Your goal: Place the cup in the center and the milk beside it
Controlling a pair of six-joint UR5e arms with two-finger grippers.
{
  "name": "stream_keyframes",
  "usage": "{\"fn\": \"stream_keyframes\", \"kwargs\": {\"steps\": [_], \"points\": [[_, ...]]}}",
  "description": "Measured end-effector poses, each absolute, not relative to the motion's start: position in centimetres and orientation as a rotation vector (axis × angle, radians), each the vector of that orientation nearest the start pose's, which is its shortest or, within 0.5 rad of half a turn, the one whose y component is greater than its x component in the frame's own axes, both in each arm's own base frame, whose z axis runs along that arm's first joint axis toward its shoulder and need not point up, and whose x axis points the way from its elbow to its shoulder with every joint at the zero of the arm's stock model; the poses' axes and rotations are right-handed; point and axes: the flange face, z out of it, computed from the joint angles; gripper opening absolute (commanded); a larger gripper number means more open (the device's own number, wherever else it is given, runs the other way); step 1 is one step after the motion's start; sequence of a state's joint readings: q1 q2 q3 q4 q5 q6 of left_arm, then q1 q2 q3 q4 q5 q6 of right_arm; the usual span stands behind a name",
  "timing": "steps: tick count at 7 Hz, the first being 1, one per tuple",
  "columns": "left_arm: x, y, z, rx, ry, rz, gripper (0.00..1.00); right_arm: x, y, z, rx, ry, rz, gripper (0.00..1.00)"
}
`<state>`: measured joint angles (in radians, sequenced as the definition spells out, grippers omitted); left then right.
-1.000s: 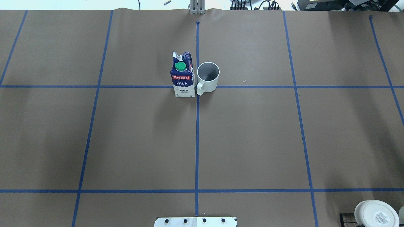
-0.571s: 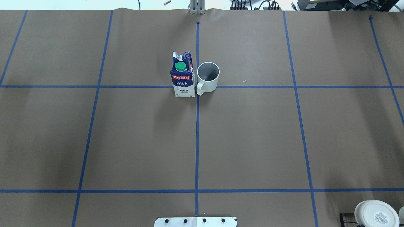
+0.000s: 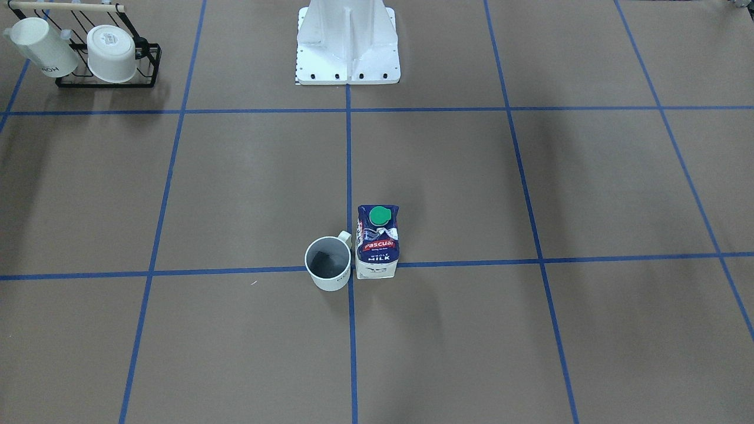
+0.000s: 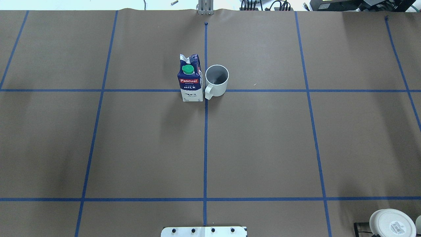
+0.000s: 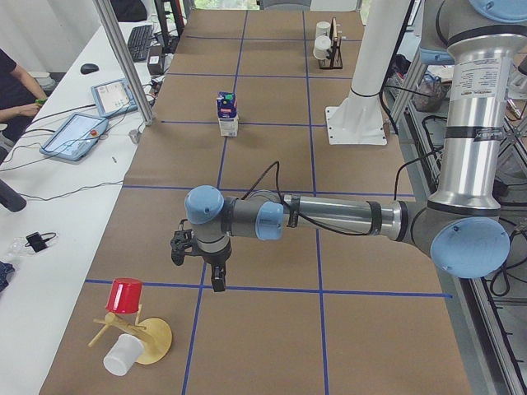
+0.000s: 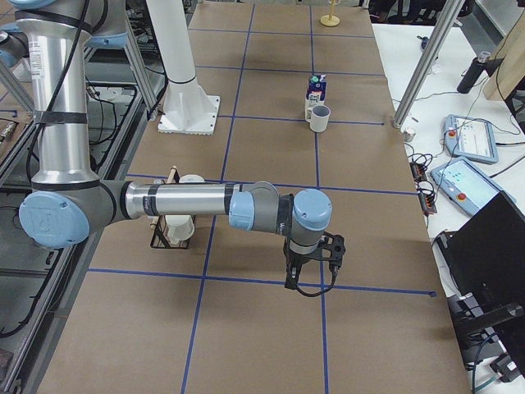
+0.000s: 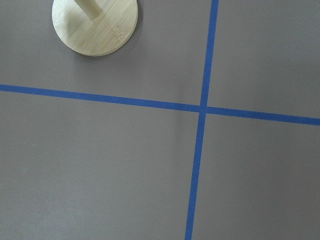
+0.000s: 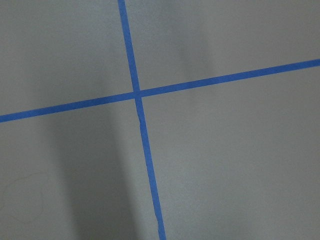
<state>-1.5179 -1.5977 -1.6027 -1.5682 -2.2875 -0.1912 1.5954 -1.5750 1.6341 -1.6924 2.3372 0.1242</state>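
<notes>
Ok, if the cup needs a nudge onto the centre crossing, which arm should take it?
Right arm, probably: the cup stands right of the centre line, the milk walls off its left side, and the left arm is no closer.

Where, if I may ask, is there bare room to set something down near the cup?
Overhead view: bare paper right of the cup, left of the milk, and from both back to the robot base. Crowded between cup and milk.

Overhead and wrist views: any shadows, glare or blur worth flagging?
Overhead exterior: sharp; broad soft shadows on the tabletop, milk and cup clearly legible. Right wrist: dark shadow band below-left of the tape crossing. Left wrist: evenly lit, no glare.
</notes>
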Motion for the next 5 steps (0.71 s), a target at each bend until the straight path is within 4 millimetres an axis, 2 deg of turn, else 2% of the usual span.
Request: {"fn": "stream_keyframes", "kwargs": {"steps": [5], "points": [[-4.13,-51.06,63.17,-0.029,0.718,-0.112,0.99,8.29,-47.74,64.57,-0.098,-0.767,0.182,1.00]]}}
